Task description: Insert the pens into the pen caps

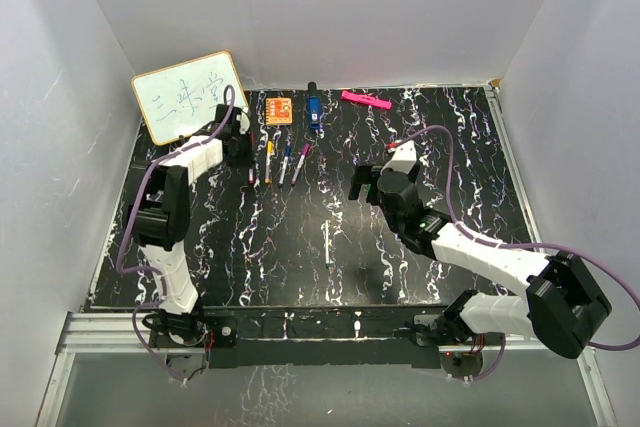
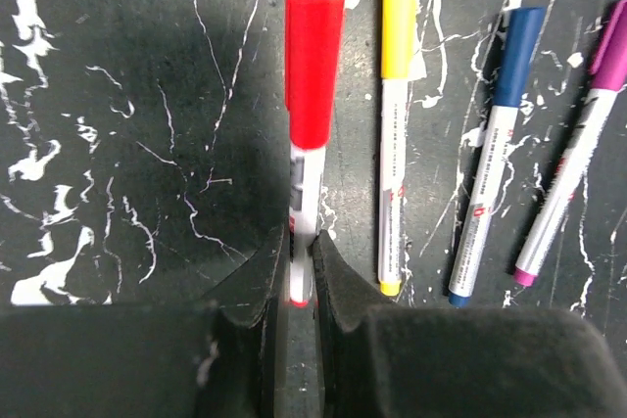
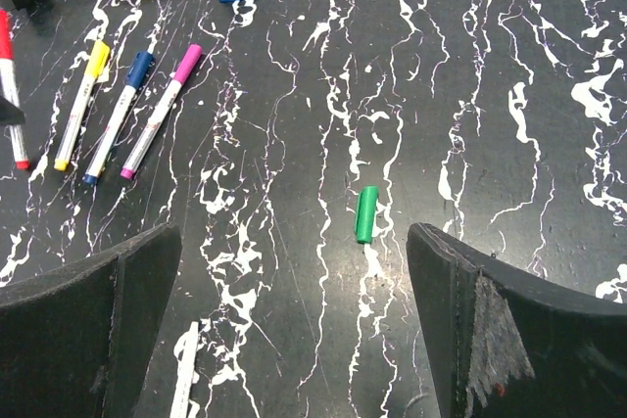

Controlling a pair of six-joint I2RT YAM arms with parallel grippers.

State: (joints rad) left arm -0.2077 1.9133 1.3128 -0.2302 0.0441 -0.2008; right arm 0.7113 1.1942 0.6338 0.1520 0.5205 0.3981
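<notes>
Left gripper (image 2: 300,266) clamps the red pen (image 2: 312,95) — right gripper (image 3: 292,242), reaching forward, gapes above the green cap (image 3: 365,213).

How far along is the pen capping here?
Done: the yellow pen, blue pen and purple pen lie capped. In hand: the left tool grips the capped red pen. Left: the green cap lies loose in front of the open right tool, and the last pen lies bare nearby.

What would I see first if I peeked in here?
Probably the bright red-capped pen, pinched at its tail end by the left pincer left of centre on the black marbled table. Next, the little green cap lying alone in front of the wide-open right pincer.
</notes>
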